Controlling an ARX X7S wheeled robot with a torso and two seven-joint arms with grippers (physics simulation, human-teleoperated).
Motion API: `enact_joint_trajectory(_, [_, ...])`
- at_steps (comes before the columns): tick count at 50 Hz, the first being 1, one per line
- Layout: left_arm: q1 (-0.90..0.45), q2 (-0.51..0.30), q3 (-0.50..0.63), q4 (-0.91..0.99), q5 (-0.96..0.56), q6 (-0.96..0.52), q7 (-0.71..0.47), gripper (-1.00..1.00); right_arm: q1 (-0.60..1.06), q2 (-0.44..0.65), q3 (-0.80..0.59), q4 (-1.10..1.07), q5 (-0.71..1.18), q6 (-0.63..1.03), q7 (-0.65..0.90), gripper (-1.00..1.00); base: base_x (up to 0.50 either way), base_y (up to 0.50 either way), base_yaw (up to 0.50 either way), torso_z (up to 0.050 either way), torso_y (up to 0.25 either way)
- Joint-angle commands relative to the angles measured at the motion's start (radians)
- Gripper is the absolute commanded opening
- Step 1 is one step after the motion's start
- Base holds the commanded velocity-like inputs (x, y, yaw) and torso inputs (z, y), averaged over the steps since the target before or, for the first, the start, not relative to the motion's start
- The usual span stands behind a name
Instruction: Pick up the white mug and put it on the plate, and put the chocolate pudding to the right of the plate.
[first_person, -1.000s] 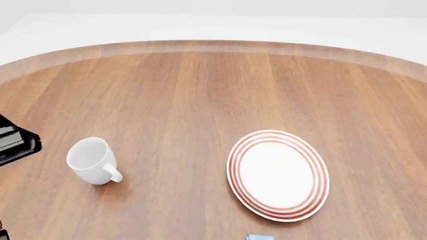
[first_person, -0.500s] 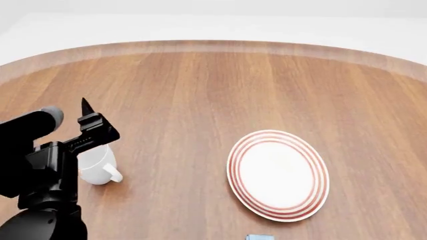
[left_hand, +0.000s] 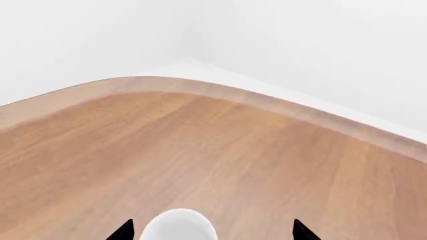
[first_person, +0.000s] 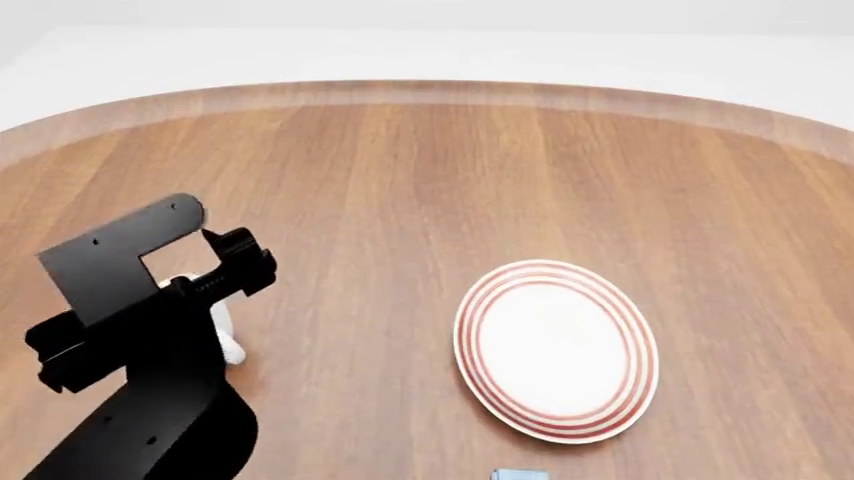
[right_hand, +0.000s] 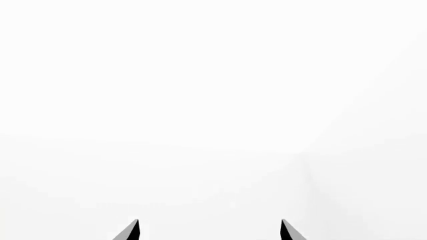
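White mug (first_person: 222, 322) left of ringed plate (first_person: 557, 350)

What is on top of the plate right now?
Nothing: the plate lies bare on the table. The white mug sits apart, mostly hidden by the left arm.
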Motion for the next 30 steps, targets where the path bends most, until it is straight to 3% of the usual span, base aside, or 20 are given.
enact_joint_trajectory(1, [-0.078, 0.029, 0.046, -0.125, -0.068, 0.031, -0.205, 1.00, -0.005, -0.018, 0.015, 0.001, -0.014, -0.006, -0.022, 1.00, 0.00, 0.00, 0.00, 0.000, 0.000])
enact_joint_trajectory(14, [-0.149, 0.014, 0.075, -0.259, -0.085, 0.118, -0.303, 1.00, -0.018, -0.026, 0.006, 0.034, -0.013, -0.050, -0.042, 1.00, 0.00, 0.00, 0.00, 0.000, 0.000])
enact_joint_trajectory(30, [-0.109, -0.026, 0.161, -0.400, -0.042, 0.197, -0.281, 1.00, -0.025, -0.037, -0.005, 0.067, -0.025, -0.091, -0.056, 1.00, 0.00, 0.00, 0.00, 0.000, 0.000])
